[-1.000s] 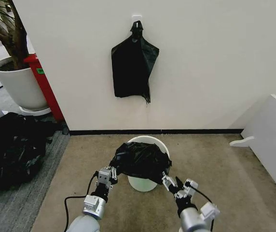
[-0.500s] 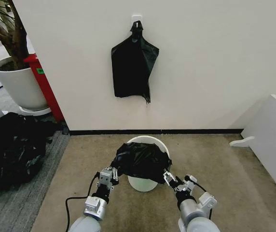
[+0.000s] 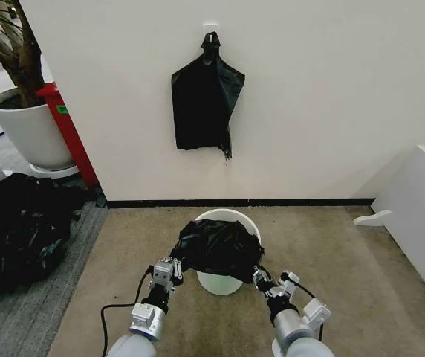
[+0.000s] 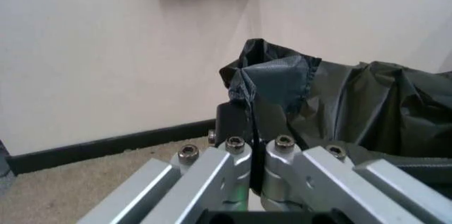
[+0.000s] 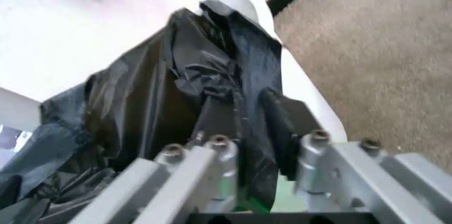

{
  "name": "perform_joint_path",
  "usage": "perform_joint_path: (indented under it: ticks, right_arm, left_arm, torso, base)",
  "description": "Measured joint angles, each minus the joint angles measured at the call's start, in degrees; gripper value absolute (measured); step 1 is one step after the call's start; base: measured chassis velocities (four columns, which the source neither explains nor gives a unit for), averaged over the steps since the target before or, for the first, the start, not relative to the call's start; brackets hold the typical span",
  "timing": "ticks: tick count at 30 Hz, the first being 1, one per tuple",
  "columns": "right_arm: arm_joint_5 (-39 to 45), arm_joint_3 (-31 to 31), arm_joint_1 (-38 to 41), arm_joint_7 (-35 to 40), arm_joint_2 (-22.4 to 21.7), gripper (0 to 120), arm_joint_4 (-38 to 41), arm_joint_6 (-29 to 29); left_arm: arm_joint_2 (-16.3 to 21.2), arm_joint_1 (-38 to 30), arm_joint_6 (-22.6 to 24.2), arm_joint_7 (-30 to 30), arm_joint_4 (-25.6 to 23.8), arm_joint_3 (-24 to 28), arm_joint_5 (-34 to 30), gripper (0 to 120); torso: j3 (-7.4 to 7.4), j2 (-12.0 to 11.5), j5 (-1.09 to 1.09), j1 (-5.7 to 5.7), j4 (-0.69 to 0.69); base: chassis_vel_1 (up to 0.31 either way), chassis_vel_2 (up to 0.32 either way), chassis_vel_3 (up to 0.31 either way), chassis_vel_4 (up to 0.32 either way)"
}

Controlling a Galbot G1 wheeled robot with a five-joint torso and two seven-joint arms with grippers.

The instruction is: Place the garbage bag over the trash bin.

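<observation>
The garbage bag (image 3: 216,249) is glossy black film, spread crumpled over the top of the trash bin (image 3: 217,283), a small cream-white bucket on the beige carpet near the wall. The bin's far rim (image 3: 226,214) is bare. My left gripper (image 3: 169,266) is at the bag's near left corner, shut on a fold of the film (image 4: 272,83); its jaws stand pressed together in the left wrist view (image 4: 249,115). At the near right corner, my right gripper (image 3: 270,277) is nearly shut, with a hanging fold of the bag (image 5: 211,75) between its closing fingers (image 5: 247,115).
A flat black bundle of bags (image 3: 201,104) hangs from a wall hook above the bin. A large black plastic heap (image 3: 19,230) lies at the left, behind it a white plant pot (image 3: 28,130) and a red object (image 3: 67,126). A white panel (image 3: 420,216) stands at the right.
My right gripper has nearly closed at the bag's near right corner. The left gripper has kept its hold and place.
</observation>
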Motion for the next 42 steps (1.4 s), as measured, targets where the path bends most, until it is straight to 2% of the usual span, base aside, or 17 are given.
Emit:
perform_joint_path:
  ticks: [2, 12, 14, 15, 18, 20, 23, 25, 29, 33, 42]
  right_arm:
    - [-1.30, -0.08, -0.52, -0.64, -0.32, 0, 0.28, 0.85]
    - [-9.20, 0.12, -3.72, -2.63, -1.94, 0, 2.62, 4.16]
    - [-14.33, -0.26, -4.56, -3.14, -2.31, 0, 2.40, 5.37]
    - [-22.06, -0.67, -5.71, -3.68, -2.75, 0, 1.14, 6.49]
    - [-33.63, -1.37, -7.43, -6.23, -3.36, 0, -1.73, 9.15]
    - [-36.18, -1.49, -7.64, -6.93, -3.41, 0, -2.58, 9.82]
    - [-51.84, -1.29, -7.67, -11.01, -3.02, 0, -8.97, 15.48]
    - [-58.74, -0.65, -7.28, -11.69, -2.55, 0, -11.87, 16.94]
    - [-63.84, 0.23, -5.81, -11.44, -1.58, 0, -14.66, 17.02]
    - [-65.44, 2.67, -3.19, -10.68, -0.85, 0, -15.95, 16.54]
    - [-66.02, 7.97, -1.98, -11.43, -1.07, 0, -13.13, 17.77]
  left_arm:
    - [-0.01, -0.02, 0.00, -0.01, 0.12, -0.01, 0.01, 0]
    - [-0.02, -0.13, -0.02, -0.03, -0.29, -0.39, -0.05, 0]
    - [-0.04, -0.08, -0.01, -0.03, -0.40, -0.56, -0.05, 0]
    - [0.02, 0.14, -0.05, -0.03, -0.46, -0.74, 0.03, 0]
    - [0.55, 0.82, -0.55, -0.08, -0.35, -1.02, 1.04, 0]
    - [0.68, 0.97, -0.71, -0.11, -0.25, -1.10, 1.38, 0]
    - [1.43, 1.96, -1.51, -0.77, 0.70, -1.75, 3.50, 0]
    - [1.55, 2.32, -2.07, -0.93, 1.58, -1.90, 4.34, 0]
    - [0.39, 1.62, -3.98, -0.83, 4.44, -1.95, 5.52, 0]
    - [-3.29, -1.48, -8.27, 0.76, 8.73, -1.89, 5.31, 0]
    - [-6.32, -4.44, -14.12, 5.57, 9.33, -2.41, 2.25, 0]
  torso:
    - [0.00, 0.00, 0.00, 0.00, 0.00]
    - [0.00, 0.00, 0.00, 0.00, 0.00]
    - [0.00, 0.00, 0.00, 0.00, 0.00]
    - [0.00, 0.00, 0.00, 0.00, 0.00]
    - [0.00, 0.00, 0.00, 0.00, -0.01]
    - [-0.01, 0.00, 0.00, 0.00, 0.00]
    - [0.00, 0.00, 0.00, 0.00, 0.00]
    - [0.00, 0.00, 0.01, 0.00, 0.00]
    - [0.00, 0.00, 0.01, 0.00, 0.00]
    - [0.00, 0.00, 0.00, 0.00, 0.00]
    - [0.00, 0.00, 0.00, 0.00, 0.00]
  base:
    - [0.000, 0.000, 0.000, 0.000]
    - [0.000, 0.000, 0.000, 0.000]
    - [0.000, 0.000, 0.000, 0.000]
    - [0.000, 0.000, 0.000, 0.000]
    - [0.000, 0.000, 0.000, 0.000]
    - [0.000, 0.000, 0.000, 0.000]
    - [0.000, 0.000, 0.000, 0.000]
    - [0.000, 0.000, 0.000, 0.000]
    - [0.000, 0.000, 0.000, 0.000]
    - [0.000, 0.000, 0.000, 0.000]
    - [0.000, 0.000, 0.000, 0.000]
